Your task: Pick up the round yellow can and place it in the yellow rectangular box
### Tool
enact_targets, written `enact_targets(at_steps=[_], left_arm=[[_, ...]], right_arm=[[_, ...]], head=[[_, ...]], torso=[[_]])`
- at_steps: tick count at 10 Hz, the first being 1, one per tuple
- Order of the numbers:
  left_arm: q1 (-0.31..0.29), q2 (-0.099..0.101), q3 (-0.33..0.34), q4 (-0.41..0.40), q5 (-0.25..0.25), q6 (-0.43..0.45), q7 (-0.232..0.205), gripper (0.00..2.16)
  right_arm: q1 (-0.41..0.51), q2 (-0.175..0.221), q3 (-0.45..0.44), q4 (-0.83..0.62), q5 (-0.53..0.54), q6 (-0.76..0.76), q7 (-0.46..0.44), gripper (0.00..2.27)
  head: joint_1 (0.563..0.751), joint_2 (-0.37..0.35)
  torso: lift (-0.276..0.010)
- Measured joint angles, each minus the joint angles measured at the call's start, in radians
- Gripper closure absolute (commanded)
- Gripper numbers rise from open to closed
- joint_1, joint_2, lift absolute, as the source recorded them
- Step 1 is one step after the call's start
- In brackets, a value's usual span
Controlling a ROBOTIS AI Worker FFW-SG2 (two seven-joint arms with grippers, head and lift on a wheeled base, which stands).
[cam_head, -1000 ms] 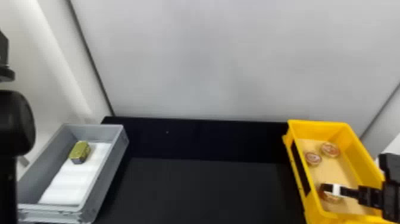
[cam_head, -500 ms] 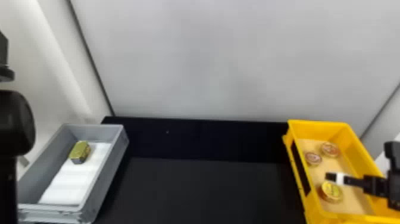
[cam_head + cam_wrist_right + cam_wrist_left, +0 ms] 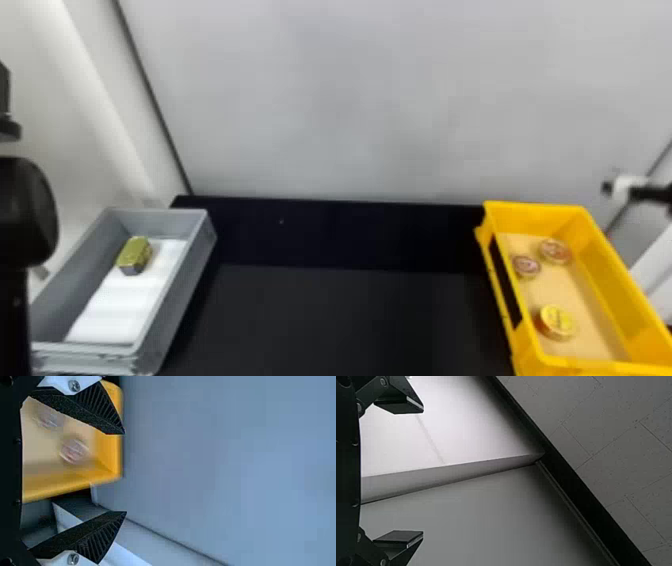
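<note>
Round yellow metal can [image 3: 556,321] inside yellow rectangular plastic box [image 3: 600,265], below and leftward of black right gripper [image 3: 125,473], the nearer; jaws wide, empty. Judged: placed; retreat, no regrasp.

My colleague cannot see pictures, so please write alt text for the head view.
A round yellow can lies in a yellow box at right, nearer than two reddish cans; the right pincer hangs at the right edge. At left, a gray box holds a gold tin on white padding.
</note>
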Motion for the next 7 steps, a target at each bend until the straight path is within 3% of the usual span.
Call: enact_targets(at_steps=[3, 5, 7], left_arm=[[0.018, -0.008, 0.015, 0.002, 0.002, -0.015, 0.005, 0.16], [0.032, -0.01, 0.03, 0.002, 0.005, -0.022, 0.008, 0.16], [0.041, -0.007, 0.038, 0.002, 0.006, -0.025, 0.012, 0.16]], right_arm=[[-0.006, 0.007, 0.019, -0.315, 0.086, -0.104, -0.26, 0.09], [-0.028, 0.009, 0.062, -0.408, 0.198, -0.279, -0.312, 0.09], [-0.072, 0.011, 0.111, -0.427, 0.349, -0.494, -0.308, 0.09]], head=[[0.663, 0.054], [0.663, 0.054], [0.663, 0.054]], torso=[[-0.01], [-0.01], [-0.01]])
